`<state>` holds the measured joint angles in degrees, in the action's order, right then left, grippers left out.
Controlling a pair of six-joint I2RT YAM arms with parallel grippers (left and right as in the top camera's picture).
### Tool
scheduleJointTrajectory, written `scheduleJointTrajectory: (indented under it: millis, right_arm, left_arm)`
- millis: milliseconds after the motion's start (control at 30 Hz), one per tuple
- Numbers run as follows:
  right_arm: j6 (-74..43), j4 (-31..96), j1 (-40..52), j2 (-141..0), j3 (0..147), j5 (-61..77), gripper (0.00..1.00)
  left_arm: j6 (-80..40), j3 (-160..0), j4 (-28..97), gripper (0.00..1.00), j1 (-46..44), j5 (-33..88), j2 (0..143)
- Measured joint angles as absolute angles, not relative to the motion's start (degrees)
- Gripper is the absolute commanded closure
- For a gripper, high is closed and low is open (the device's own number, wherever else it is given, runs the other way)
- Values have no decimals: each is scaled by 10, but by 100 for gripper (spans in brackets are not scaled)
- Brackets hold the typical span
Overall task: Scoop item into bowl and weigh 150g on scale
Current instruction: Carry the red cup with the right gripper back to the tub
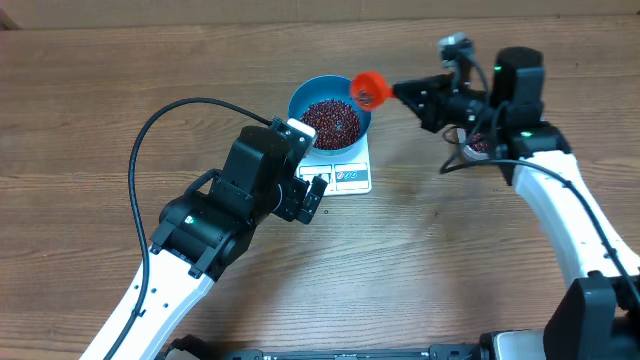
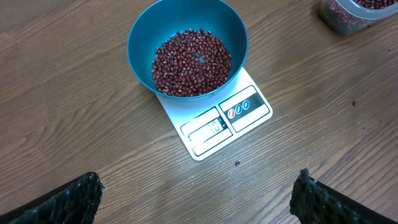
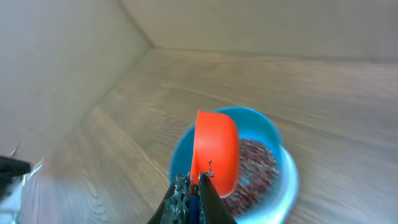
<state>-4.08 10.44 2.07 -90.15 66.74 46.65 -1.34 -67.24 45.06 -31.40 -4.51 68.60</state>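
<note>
- Currently the blue bowl [image 1: 330, 118] is sitting on the white scale [image 1: 352, 177], just above the middle of the overhead frame, covering the scale's rear part.
- Dark red beans [image 2: 191, 62] are lying in a loose heap across the bowl's bottom.
- The scale's display window [image 2: 206, 129] is glowing, but its digits are too blurred to read.
- The right end effector [image 1: 403, 92] is clamping tight on the handle of an orange scoop [image 1: 369, 90], which is hanging turned on its side over the bowl's upper-right rim.
- The left end effector [image 1: 306, 163] is hovering at the scale's left edge, spread wide and holding nothing; its dark fingers [image 2: 65, 200] are showing in the lower corners of the left wrist view.
- A clear tub [image 2: 351, 14] with more beans is standing on the table [image 1: 100, 90], upper right in that view.
</note>
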Motion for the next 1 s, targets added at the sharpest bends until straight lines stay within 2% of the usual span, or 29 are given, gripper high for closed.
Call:
scheduleJointTrajectory:
  millis: [333,500,667,1000]
  right_arm:
    - [-42,173,-158,-901,667,465,96]
    - [-6,218,-228,-901,667,463,96]
    - [59,269,-247,-884,667,443,96]
    - [209,322,-239,-820,667,306,96]
  left_arm:
    - [-14,-672,450,0,-314,-45,686]
    - [-13,-672,451,0,-314,-45,686]
    - [-13,-672,450,0,-314,-45,686]
    - [-14,-672,451,0,-314,-45,686]
